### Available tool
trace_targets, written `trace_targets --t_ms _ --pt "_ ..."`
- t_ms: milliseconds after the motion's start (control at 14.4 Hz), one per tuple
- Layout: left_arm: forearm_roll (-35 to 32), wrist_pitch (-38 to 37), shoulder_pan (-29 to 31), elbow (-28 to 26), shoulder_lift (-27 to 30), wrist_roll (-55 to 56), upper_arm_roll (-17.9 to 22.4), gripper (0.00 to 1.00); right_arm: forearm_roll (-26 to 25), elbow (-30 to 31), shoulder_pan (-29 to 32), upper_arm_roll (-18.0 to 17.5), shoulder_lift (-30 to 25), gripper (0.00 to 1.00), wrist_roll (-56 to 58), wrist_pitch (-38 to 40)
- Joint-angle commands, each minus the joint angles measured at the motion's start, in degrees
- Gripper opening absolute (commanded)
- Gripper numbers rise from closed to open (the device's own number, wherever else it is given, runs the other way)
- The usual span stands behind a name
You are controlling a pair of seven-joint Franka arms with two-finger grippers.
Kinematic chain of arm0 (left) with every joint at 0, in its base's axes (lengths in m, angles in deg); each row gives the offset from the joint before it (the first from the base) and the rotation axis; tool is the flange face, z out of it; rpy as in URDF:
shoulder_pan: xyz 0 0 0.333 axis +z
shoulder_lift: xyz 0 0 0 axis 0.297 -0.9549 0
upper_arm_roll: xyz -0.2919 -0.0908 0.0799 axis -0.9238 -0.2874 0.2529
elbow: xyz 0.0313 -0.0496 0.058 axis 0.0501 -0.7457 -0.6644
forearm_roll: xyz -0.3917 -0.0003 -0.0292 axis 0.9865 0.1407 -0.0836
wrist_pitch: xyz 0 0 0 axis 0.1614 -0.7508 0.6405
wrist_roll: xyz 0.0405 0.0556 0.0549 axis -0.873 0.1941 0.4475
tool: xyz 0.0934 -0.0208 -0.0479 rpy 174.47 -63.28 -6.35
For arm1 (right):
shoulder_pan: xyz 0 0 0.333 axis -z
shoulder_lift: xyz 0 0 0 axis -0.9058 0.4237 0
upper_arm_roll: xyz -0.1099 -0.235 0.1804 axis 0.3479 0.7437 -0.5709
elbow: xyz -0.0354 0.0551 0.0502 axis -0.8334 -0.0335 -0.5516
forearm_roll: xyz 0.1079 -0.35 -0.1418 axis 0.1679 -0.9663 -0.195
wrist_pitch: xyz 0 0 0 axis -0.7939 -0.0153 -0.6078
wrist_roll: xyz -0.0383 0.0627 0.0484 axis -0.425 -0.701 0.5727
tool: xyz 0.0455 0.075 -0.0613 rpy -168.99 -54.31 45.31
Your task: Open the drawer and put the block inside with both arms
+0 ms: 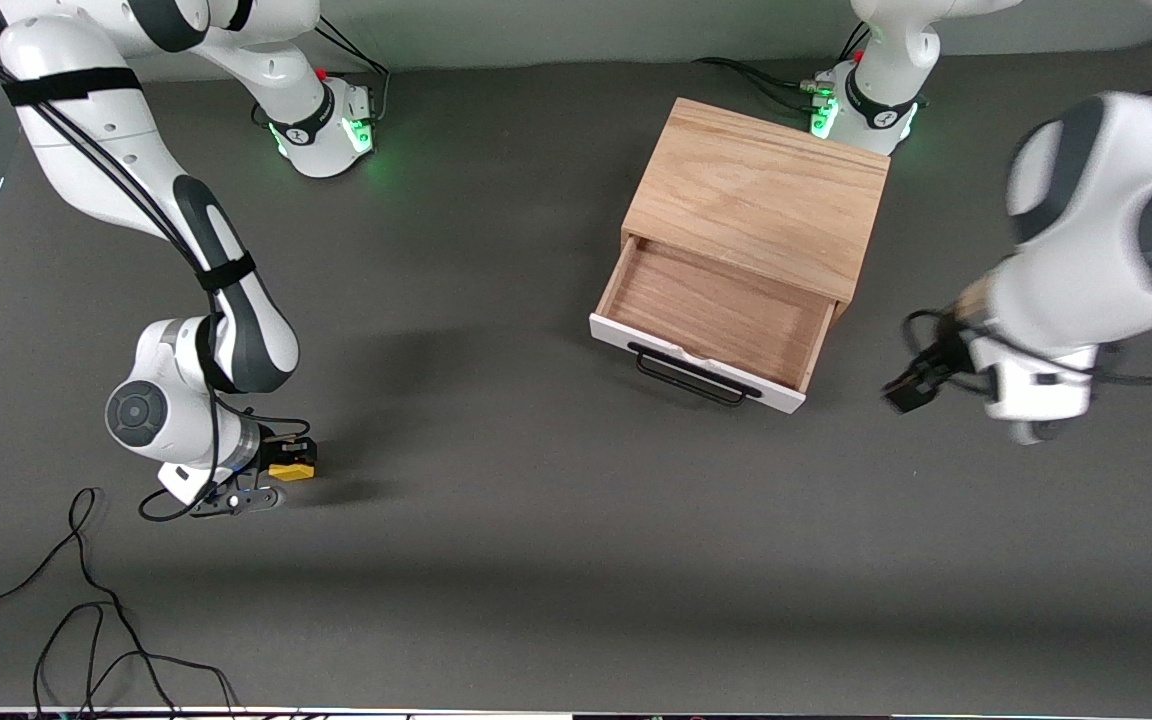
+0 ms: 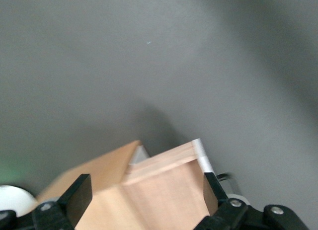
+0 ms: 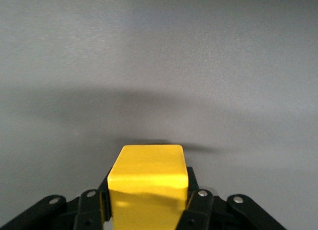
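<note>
The wooden box (image 1: 761, 195) stands near the left arm's base. Its drawer (image 1: 716, 312) is pulled open, with the white front panel and black handle (image 1: 691, 375) toward the front camera; its wooden interior holds nothing. My right gripper (image 1: 286, 462) is shut on the yellow block (image 1: 292, 468), just above the table surface toward the right arm's end; the right wrist view shows the block (image 3: 148, 183) between the fingers. My left gripper (image 1: 911, 390) is open and empty in the air beside the drawer's front corner. The left wrist view shows the drawer's corner (image 2: 164, 163) past its spread fingers (image 2: 77, 197).
The dark grey table (image 1: 536, 500) lies between the block and the drawer. Loose black cables (image 1: 86, 600) lie near the front edge at the right arm's end. The arm bases (image 1: 326, 120) stand along the back edge.
</note>
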State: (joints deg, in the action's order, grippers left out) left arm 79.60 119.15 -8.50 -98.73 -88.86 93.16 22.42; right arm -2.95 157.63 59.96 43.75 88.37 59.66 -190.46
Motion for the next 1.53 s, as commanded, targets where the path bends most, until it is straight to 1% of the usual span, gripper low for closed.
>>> trace_targets --t_ms 0,139,278,417,556,626,765,834,973,1182,1460 --pt "1.8 -2.8 4.5 -6.4 6.8 -15.8 -0.1 1.00 0.5 -7.6 -0.4 -0.8 -2.5 0.20 -1.0 13.0" --pt "1.8 -3.1 6.2 -10.1 10.0 -25.4 -0.1 1.00 3.3 -15.3 -0.6 -1.3 -2.7 0.20 -3.1 21.5" --pt "1.8 -2.1 6.4 -13.4 12.9 -30.1 0.0 1.00 4.2 -22.8 -2.9 -1.4 -2.7 0.19 -5.8 29.3" --pt "1.7 0.0 6.3 -16.6 15.6 -33.7 0.1 1.00 5.0 -30.1 -5.0 -1.5 -2.7 0.19 -12.4 37.2" --pt "1.4 0.3 6.3 -16.7 15.8 -39.9 0.1 1.00 6.4 -35.9 -9.2 -1.5 -2.7 0.17 -20.5 42.7" --pt "1.2 0.9 6.4 -16.4 15.7 -43.7 0.3 1.00 6.6 -38.3 -11.8 -1.5 -2.7 0.17 -25.1 43.8" --pt "0.9 2.1 6.8 -16.0 15.5 -47.2 1.5 1.00 6.6 -40.7 -17.7 -1.5 -2.5 0.17 -36.2 44.0" --pt "1.3 2.4 7.0 -16.0 15.5 -46.9 2.0 1.00 6.6 -41.9 -20.9 -1.6 -1.9 0.17 -41.7 43.3" --pt "1.7 2.5 7.0 -14.7 14.9 -46.8 2.6 1.00 6.6 -44.2 -26.8 -1.9 0.3 0.17 -49.0 41.6" --pt "1.6 2.7 7.0 -13.9 14.3 -47.5 2.6 1.00 6.5 -44.3 -34.5 -2.4 3.5 0.17 -58.8 34.5" --pt "1.6 2.4 7.0 -11.4 13.1 -47.6 2.5 1.00 6.4 -44.4 -40.6 -2.6 7.9 0.16 -67.4 25.6"
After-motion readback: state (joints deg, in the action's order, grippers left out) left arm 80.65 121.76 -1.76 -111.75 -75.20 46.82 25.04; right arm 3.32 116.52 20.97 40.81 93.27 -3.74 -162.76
